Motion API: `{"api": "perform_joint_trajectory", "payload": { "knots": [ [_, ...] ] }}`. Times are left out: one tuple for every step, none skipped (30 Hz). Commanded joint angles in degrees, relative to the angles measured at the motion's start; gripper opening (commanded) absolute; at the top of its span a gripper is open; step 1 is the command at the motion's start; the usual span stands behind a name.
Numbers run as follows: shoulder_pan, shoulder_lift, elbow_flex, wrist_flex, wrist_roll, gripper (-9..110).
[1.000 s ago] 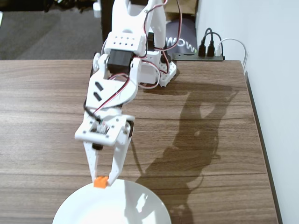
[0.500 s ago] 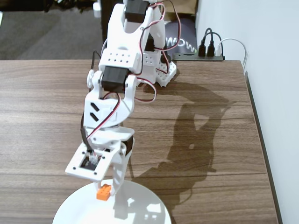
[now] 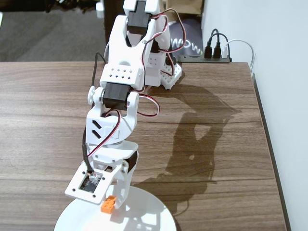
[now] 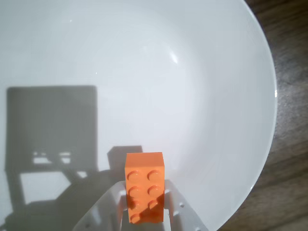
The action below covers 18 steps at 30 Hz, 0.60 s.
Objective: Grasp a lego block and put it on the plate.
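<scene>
The orange lego block (image 4: pixel 144 185) sits between my white gripper's two fingers, studs facing the wrist camera, its far end sticking out past the fingertips. My gripper (image 4: pixel 144 190) is shut on it and holds it above the white plate (image 4: pixel 183 86), which fills the wrist view. In the fixed view the lego block (image 3: pixel 109 204) shows at my gripper (image 3: pixel 113 202), over the far edge of the plate (image 3: pixel 149 216) at the bottom of the frame.
The plate lies on a dark wooden table (image 3: pixel 216 125). The arm's base (image 3: pixel 159 67) stands at the table's far edge. A power strip with plugs (image 3: pixel 216 53) sits behind it. A white wall (image 3: pixel 284 72) runs along the right.
</scene>
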Motion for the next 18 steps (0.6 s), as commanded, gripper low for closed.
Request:
{"api": "perform_joint_trajectory", "payload": {
  "knots": [
    [-0.26, 0.18, -2.99, 0.18, 0.35, 8],
    [-0.26, 0.00, -3.08, 0.18, 0.35, 8],
    [-0.26, -0.18, -3.25, 0.18, 0.35, 8],
    [-0.26, -0.26, -3.34, 0.18, 0.35, 9],
    [-0.26, -0.35, -3.43, 0.18, 0.35, 12],
    [-0.26, -0.35, -3.52, 0.26, 0.35, 14],
    [-0.26, -0.44, -3.60, 0.26, 0.35, 15],
    [-0.26, -0.53, -3.69, 0.26, 0.44, 16],
    [-0.26, -0.62, -3.87, 0.44, 0.62, 18],
    [-0.26, -0.62, -3.96, 0.62, 0.79, 21],
    [-0.26, -0.62, -4.04, 0.62, 1.14, 23],
    [-0.35, -0.62, -4.04, 0.62, 1.32, 24],
    [-0.35, -0.62, -4.04, 0.62, 1.41, 24],
    [-0.35, -0.53, -4.04, 0.70, 1.49, 24],
    [-0.35, -0.35, -4.04, 0.88, 1.49, 24],
    [-0.26, -0.18, -4.04, 0.88, 1.49, 24],
    [-0.18, 0.00, -4.04, 0.97, 1.58, 24],
    [-0.09, 0.26, -4.04, 1.14, 1.58, 24]
  ]
}}
